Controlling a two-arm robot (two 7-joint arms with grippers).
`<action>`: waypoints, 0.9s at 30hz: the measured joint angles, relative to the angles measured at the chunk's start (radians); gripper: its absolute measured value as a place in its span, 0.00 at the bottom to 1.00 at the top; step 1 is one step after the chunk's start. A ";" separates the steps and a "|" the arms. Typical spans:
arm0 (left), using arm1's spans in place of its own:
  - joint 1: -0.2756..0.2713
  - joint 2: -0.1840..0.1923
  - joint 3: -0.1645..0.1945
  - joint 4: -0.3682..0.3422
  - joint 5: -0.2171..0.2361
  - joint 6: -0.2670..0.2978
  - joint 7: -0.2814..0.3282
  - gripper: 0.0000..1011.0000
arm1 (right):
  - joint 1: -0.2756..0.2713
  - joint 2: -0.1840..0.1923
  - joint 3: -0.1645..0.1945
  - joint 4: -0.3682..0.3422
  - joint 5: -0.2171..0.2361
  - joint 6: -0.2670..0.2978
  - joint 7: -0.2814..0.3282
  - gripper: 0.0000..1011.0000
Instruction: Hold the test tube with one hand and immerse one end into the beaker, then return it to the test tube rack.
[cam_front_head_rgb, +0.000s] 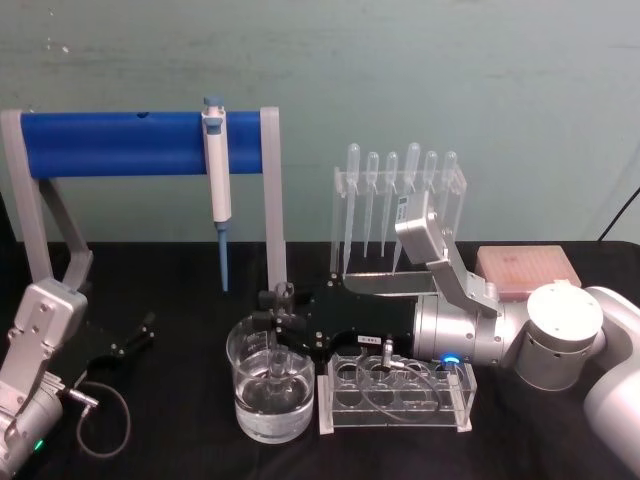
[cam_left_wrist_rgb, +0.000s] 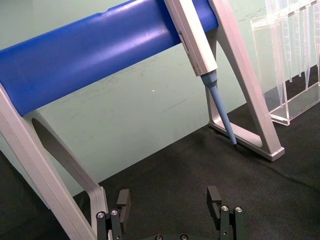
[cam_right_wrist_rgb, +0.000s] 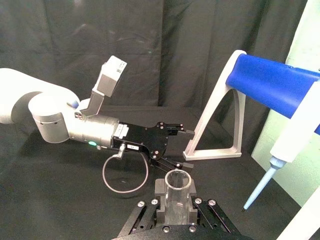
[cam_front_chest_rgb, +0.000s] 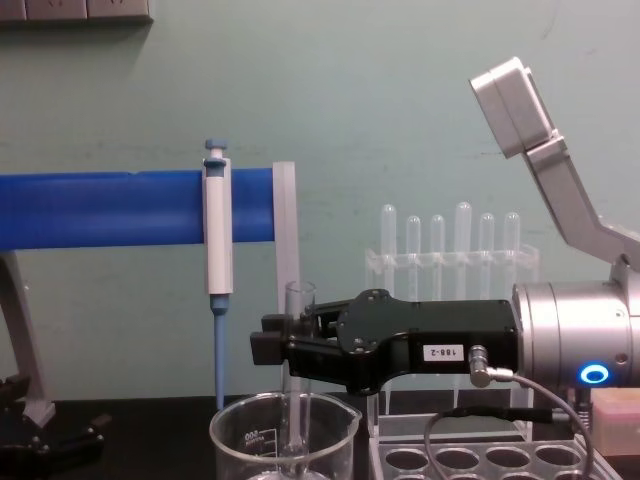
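Gripping one test tube (cam_front_chest_rgb: 299, 298), dipped in one beaker (cam_front_chest_rgb: 240, 432) — right gripper (cam_front_chest_rgb: 288, 345) jaws clenched, left gripper (cam_left_wrist_rgb: 168, 200) jaws released

Laboratory: black-draped counter (cam_front_head_rgb: 170, 290) against a pale green wall (cam_front_head_rgb: 400, 70), carrying a pipettor (cam_front_head_rgb: 217, 170) hung on a blue-barred stand (cam_front_head_rgb: 110, 143), racked bulb-topped plastic pipettes (cam_front_head_rgb: 400, 200), a graduated glass beaker (cam_front_head_rgb: 250, 400), a clear test tube rack (cam_front_head_rgb: 400, 415).

A pale green painted wall (cam_front_head_rgb: 400, 80), scuffed and scratched in places, rises behind a desk (cam_front_head_rgb: 170, 290) draped in black cloth. Grey wall sockets (cam_front_chest_rgb: 85, 10) sit high on it. A creased black curtain (cam_right_wrist_rgb: 150, 50) closes off the desk's left side.
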 joint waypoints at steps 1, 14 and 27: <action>0.000 0.000 0.000 0.000 0.000 0.000 0.000 0.99 | 0.000 0.000 0.000 0.000 0.000 0.000 0.000 0.22; 0.000 0.000 0.000 0.000 0.000 0.000 0.000 0.99 | 0.000 0.000 0.000 0.000 0.000 0.000 0.000 0.22; 0.000 0.000 0.000 0.000 0.000 0.000 0.000 0.99 | 0.000 0.000 0.000 0.000 0.000 0.000 0.000 0.22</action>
